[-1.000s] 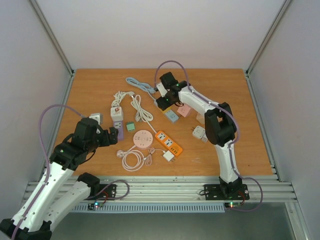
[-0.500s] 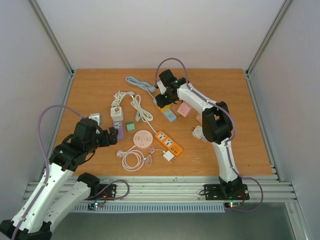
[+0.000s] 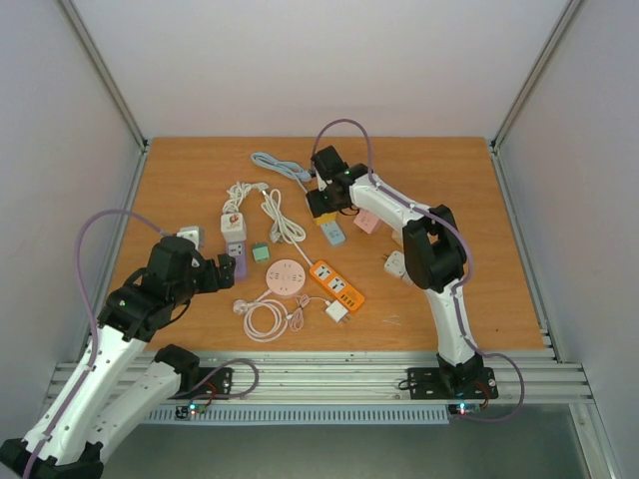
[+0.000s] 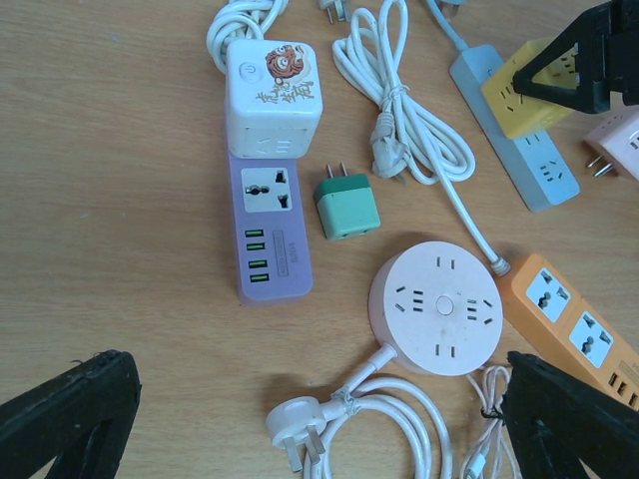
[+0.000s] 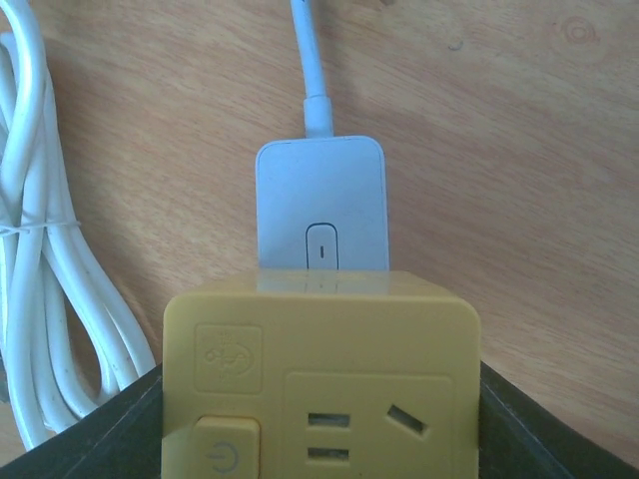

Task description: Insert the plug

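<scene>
My right gripper (image 3: 322, 204) is shut on a yellow cube adapter (image 5: 319, 384), its black fingers (image 5: 90, 429) pressing both sides. The cube's socket face and power button face the wrist camera; its prongs are hidden. Directly beyond it lies the end of a light blue power strip (image 5: 321, 218) with its switch and light blue cord. In the left wrist view the yellow adapter (image 4: 521, 95) hangs over the blue strip (image 4: 519, 145). My left gripper (image 3: 226, 269) hovers open above the table, beside a purple strip (image 4: 270, 235) and left of a round pink socket (image 4: 436, 306), holding nothing.
A white cube socket (image 4: 272, 95) sits at the purple strip's far end, with a green adapter (image 4: 346, 207) beside it. An orange strip (image 4: 569, 319), a white three-pin plug (image 4: 300, 424), coiled white cords (image 4: 399, 100), a pink adapter (image 3: 367, 221) and a white adapter (image 3: 396, 262) lie around.
My right gripper has carried the yellow adapter a little to the left, over the end of the blue strip. The left arm has stayed still.
</scene>
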Controlling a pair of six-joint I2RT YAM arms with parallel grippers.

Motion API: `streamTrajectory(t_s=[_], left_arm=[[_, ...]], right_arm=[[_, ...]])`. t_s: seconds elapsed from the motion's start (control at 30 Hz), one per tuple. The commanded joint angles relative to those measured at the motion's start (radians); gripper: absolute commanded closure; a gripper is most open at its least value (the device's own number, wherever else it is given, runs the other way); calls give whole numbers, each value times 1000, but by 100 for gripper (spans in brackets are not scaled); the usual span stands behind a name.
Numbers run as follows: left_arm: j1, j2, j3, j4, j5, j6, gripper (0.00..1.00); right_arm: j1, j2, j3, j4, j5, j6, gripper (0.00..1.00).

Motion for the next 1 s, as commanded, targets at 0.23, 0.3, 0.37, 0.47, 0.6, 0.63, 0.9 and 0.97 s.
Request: streamTrajectory(t_s=[0.23, 0.3, 0.37, 0.47, 0.6, 0.63, 0.9, 0.97], left_arm=[[4, -7, -9, 27, -23, 15, 1], [4, -8, -8, 26, -24, 15, 1], [3, -8, -8, 25, -26, 13, 1], [4, -8, -9, 25, -27, 13, 1], [4, -6, -9, 25, -28, 13, 1], [4, -5, -7, 25, -30, 13, 1], [3, -14, -5, 18, -42, 12, 1], [3, -22, -6, 19, -46, 11, 1]], right_arm=[[12, 168, -120, -124, 176, 152, 60], [12, 176, -107, -142, 175, 158, 60], [12, 178, -97, -151, 165, 162, 59], [12, 170, -82, -160, 156, 166, 54], [12, 116, -58, -143, 144, 154, 36], [12, 97, -52, -136, 145, 153, 31], [14, -42, 9, -91, 85, 118, 8], [15, -84, -8, -78, 90, 116, 2]])
